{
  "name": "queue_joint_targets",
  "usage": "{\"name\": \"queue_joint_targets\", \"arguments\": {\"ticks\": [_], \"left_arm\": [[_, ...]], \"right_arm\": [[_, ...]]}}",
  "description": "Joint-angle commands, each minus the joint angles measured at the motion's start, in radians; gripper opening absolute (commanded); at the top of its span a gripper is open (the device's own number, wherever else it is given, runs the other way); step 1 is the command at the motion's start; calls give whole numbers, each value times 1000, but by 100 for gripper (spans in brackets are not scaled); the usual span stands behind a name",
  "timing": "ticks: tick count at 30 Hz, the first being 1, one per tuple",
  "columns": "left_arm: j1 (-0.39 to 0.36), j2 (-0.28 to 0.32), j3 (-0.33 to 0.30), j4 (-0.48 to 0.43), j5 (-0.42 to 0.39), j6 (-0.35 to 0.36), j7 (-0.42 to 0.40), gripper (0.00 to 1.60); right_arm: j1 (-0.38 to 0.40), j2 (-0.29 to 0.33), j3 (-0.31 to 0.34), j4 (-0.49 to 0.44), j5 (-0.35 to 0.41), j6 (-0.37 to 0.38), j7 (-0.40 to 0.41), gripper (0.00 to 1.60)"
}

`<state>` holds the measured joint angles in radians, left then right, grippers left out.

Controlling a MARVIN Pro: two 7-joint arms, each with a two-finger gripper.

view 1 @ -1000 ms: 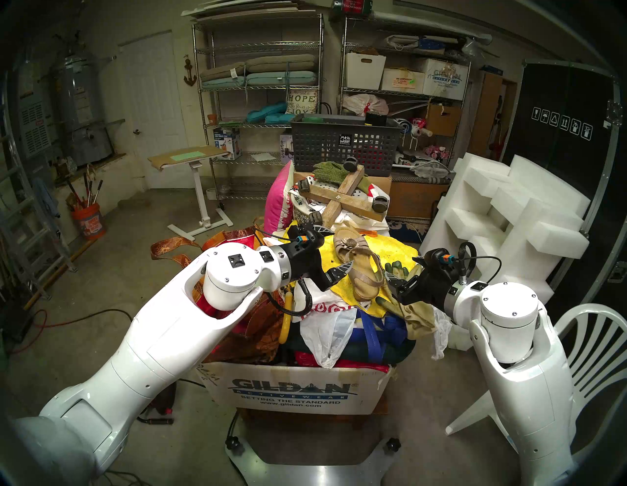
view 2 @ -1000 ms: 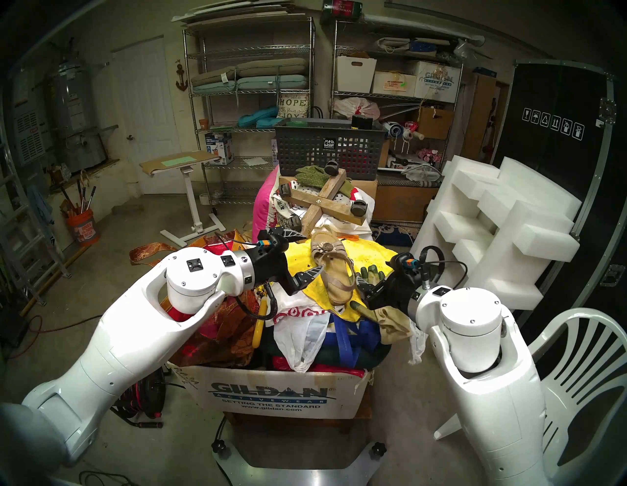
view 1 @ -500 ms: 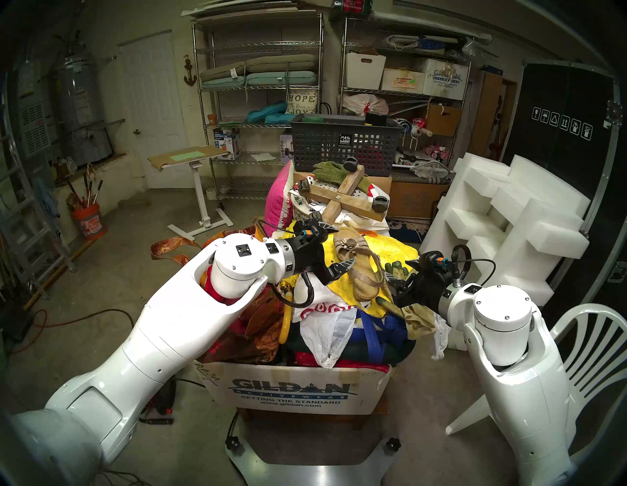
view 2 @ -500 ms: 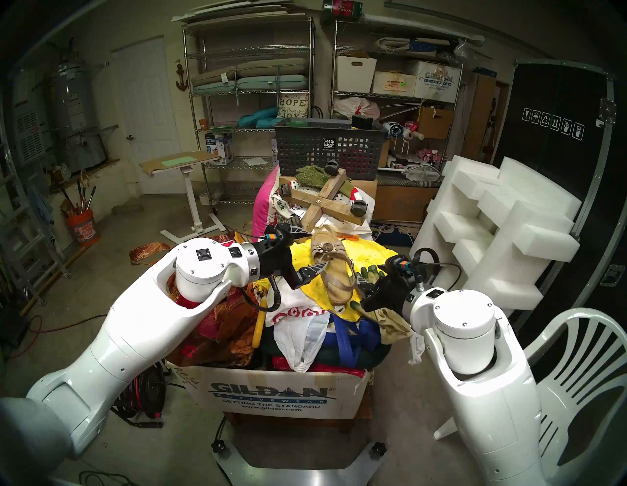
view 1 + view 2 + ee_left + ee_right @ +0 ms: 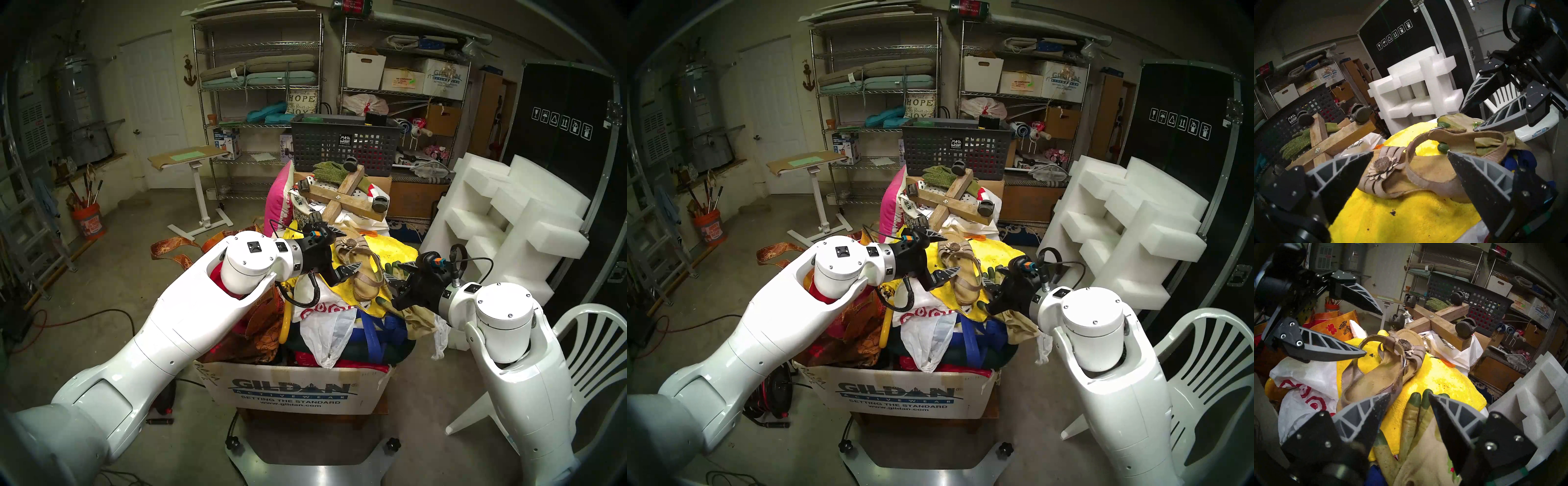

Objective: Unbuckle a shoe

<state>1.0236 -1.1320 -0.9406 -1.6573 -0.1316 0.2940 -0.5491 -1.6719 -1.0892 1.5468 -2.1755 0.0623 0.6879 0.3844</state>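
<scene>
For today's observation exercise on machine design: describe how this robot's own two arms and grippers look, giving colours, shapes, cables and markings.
Both arms have glossy white, rounded shells with cylindrical white joint caps. Each wrist ends in a silver ring and a black gripper body. The left gripper and right gripper carry pointed grey jaws with triangular ribbing and black speckled pads. Black cables loop at each wrist, with an orange-and-blue connector on top. Small black square mounts sit on the white wrists.

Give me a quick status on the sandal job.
Left end effector open at sandal. Right end effector open, empty, over glove. Strap still buckled. Nothing blocking.
</scene>
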Motion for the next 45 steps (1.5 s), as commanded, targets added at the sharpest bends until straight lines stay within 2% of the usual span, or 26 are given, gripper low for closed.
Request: {"name": "queue_joint_targets", "arguments": {"ticks": [1, 11, 13, 24, 28, 32, 34, 40, 41, 42, 45], "left_arm": [[-57, -34, 0, 12, 7, -11, -4, 154], [-96, -69, 22, 88, 26, -26, -34, 144], [-101, -73, 23, 96, 28, -29, -39, 132], [-121, -97, 35, 135, 40, -46, -72, 130], [-129, -107, 42, 145, 46, -49, -85, 134], [-139, -118, 47, 159, 54, -49, -91, 130], [-142, -123, 48, 164, 57, -48, -94, 126], [-150, -130, 53, 183, 65, -43, -109, 102], [-151, -130, 54, 186, 66, -44, -113, 86], [-153, -130, 55, 190, 68, -46, -118, 83], [-153, -135, 57, 199, 71, -48, -123, 91]], "right_arm": [[32, 8, -6, -6, -9, -9, 1, 98], [54, 4, -27, 0, -25, -4, 1, 103], [57, 3, -29, 2, -27, -6, 1, 101], [78, 8, -49, -4, -41, 5, 8, 96], [72, 15, -51, -12, -41, 12, 16, 90], [65, 20, -48, -21, -42, 19, 22, 86], [60, 23, -44, -27, -43, 23, 25, 87], [45, 34, -26, -39, -41, 34, 37, 94], [43, 35, -24, -40, -42, 35, 38, 95], [42, 36, -23, -40, -42, 36, 40, 97], [42, 36, -21, -40, -43, 39, 43, 100]]}}
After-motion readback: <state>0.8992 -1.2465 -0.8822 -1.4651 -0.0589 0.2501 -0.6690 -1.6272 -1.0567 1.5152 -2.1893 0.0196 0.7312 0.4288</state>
